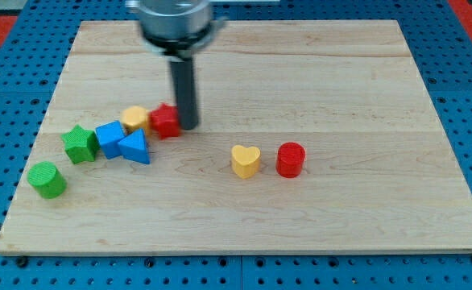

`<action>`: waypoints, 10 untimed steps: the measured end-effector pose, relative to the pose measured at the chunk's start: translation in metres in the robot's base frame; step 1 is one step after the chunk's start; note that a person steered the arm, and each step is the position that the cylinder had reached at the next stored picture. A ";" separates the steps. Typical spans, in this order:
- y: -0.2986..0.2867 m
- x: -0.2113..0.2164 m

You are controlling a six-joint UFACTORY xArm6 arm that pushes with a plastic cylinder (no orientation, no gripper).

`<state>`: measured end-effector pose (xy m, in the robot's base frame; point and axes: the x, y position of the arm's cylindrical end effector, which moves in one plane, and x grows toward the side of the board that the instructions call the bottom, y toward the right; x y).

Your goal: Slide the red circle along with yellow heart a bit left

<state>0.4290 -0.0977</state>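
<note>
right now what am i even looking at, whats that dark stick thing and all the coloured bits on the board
There is only one picture, from a camera looking down at a slant onto a wooden board lying on a blue pegboard surface. The dark stick is a rod fixed to the end of a robot arm. It cannot grasp or hold anything; its lower end, my tip, only pushes blocks.

My tip stands just to the view's right of a red block, in a cluster with a yellow block, a blue cube, a blue triangle, a green star and a green cylinder. Apart, toward the view's right, sit the yellow heart and red circle.
</note>
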 end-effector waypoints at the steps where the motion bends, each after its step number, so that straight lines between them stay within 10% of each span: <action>1: 0.066 -0.023; 3: 0.276 0.024; 5: 0.145 0.059; 7: 0.197 0.095; 10: 0.045 0.104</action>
<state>0.5327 -0.0523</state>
